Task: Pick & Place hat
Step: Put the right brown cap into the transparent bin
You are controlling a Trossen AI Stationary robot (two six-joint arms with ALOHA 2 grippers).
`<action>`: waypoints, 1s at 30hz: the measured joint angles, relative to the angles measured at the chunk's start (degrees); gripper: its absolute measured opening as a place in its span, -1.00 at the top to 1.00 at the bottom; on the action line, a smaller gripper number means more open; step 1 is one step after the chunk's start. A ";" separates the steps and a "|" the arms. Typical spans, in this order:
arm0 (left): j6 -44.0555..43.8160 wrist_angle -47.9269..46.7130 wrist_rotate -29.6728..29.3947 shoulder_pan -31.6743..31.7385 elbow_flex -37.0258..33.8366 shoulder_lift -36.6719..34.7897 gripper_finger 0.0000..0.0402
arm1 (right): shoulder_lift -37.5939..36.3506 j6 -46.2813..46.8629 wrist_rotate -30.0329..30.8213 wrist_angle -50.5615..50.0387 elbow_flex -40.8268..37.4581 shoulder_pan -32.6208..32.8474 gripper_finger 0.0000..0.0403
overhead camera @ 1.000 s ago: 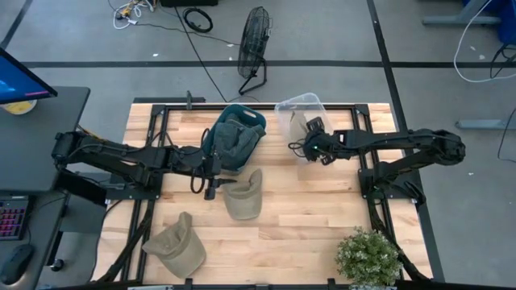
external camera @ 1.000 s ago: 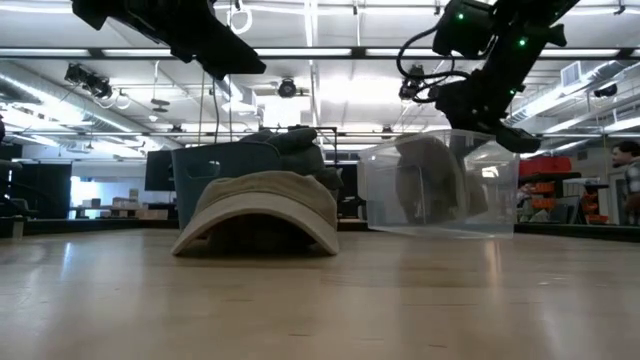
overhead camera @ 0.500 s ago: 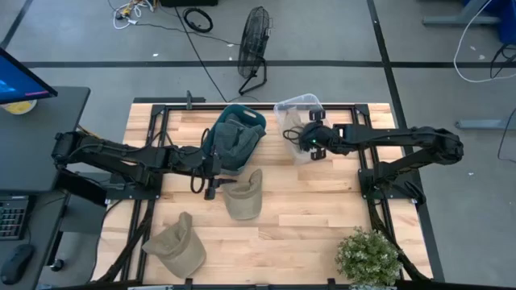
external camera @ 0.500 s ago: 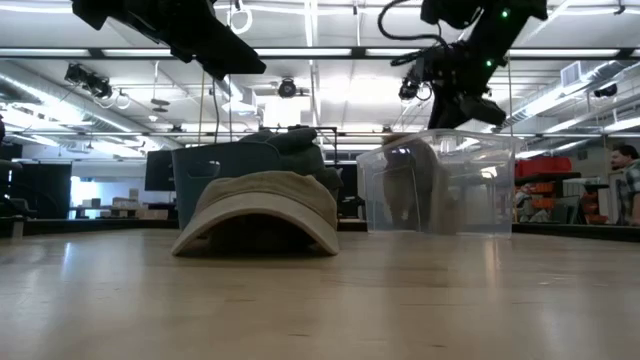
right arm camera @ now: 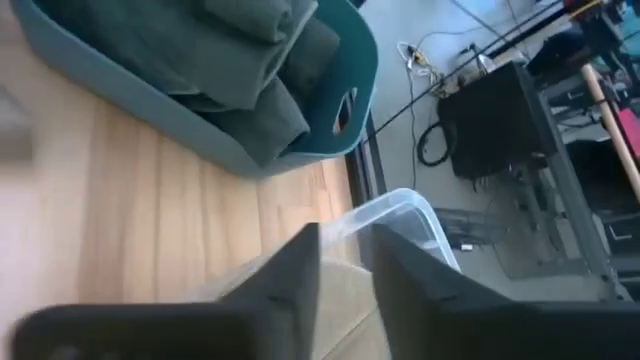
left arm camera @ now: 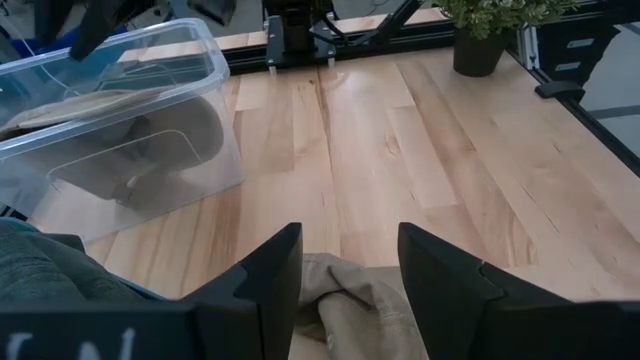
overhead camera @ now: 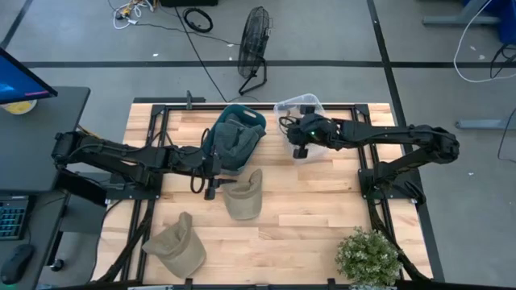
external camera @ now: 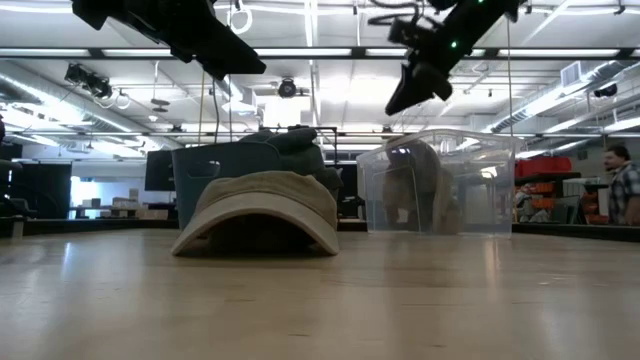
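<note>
A tan hat (overhead camera: 244, 196) lies brim down mid-table, also showing in the low view (external camera: 262, 205). My left gripper (overhead camera: 211, 190) hovers open just left of it, and the hat's cloth (left arm camera: 345, 300) shows between its fingers (left arm camera: 262, 285). A clear bin (overhead camera: 304, 119) at the far edge holds another tan hat (external camera: 415, 190). My right gripper (overhead camera: 297, 147) hangs above the bin's left side (external camera: 402, 98). Its fingers (right arm camera: 290, 285) are narrowly open and hold nothing. A third tan hat (overhead camera: 177, 246) rests near the near left corner.
A teal basket (overhead camera: 235, 137) of dark green hats stands left of the clear bin, close to my left arm. A potted plant (overhead camera: 367, 258) sits at the near right corner. Bare wood lies between the middle hat and the plant. A person (external camera: 622, 190) stands far off.
My right gripper has moved from over the clear bin's right part toward the table's left and risen, coming clear of the bin. The tan hat stays inside the bin. My left arm has kept still.
</note>
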 joint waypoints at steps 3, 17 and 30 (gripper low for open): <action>0.00 0.00 0.00 0.00 0.00 0.00 0.15 | 2.95 -0.39 0.04 0.09 0.00 -1.05 0.89; 0.02 -0.97 0.00 0.00 0.00 0.00 0.15 | 4.56 -2.02 7.94 -6.90 0.04 -2.56 0.96; 0.00 -1.01 0.00 0.00 0.00 0.00 0.15 | 4.57 -4.12 -4.52 1.34 -0.02 -4.20 0.99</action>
